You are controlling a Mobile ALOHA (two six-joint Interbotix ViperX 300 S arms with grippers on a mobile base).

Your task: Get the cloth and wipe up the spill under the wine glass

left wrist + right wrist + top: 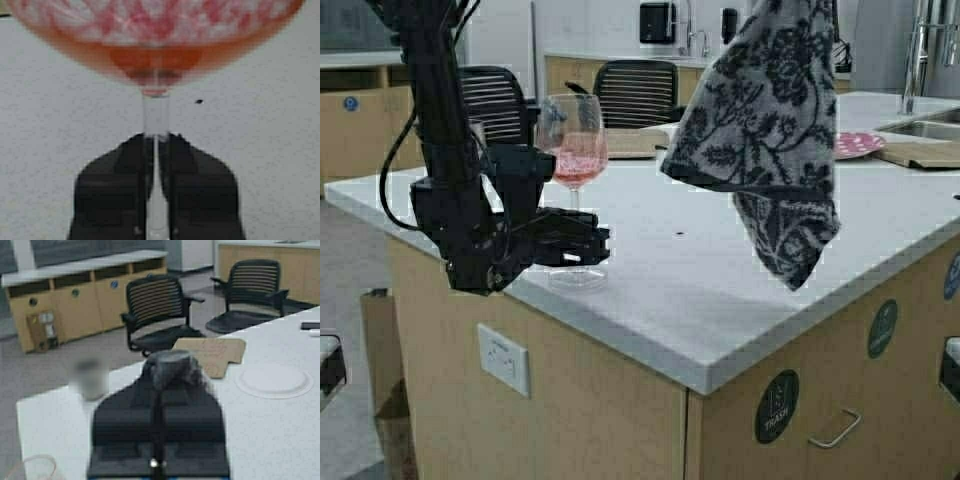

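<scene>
The wine glass (574, 140) with pink liquid is near the front left edge of the white counter (720, 290). My left gripper (584, 245) is closing on its stem (156, 112), low down just above the foot. I cannot tell whether the foot touches the counter. The cloth (765, 120), grey-white with a dark leaf print, hangs limp in the air above the counter's right half. My right gripper (167, 365) is shut on a bunched part of the cloth (172, 365); in the high view the gripper is hidden at the cloth's top. No spill shows.
A short tumbler (90, 377), a white plate (274, 380) and a brown board (215, 352) lie on the counter's far side. A pink plate (860, 143), a sink (930, 128) and a faucet (917, 50) are at the back right. Chairs (635, 92) stand behind.
</scene>
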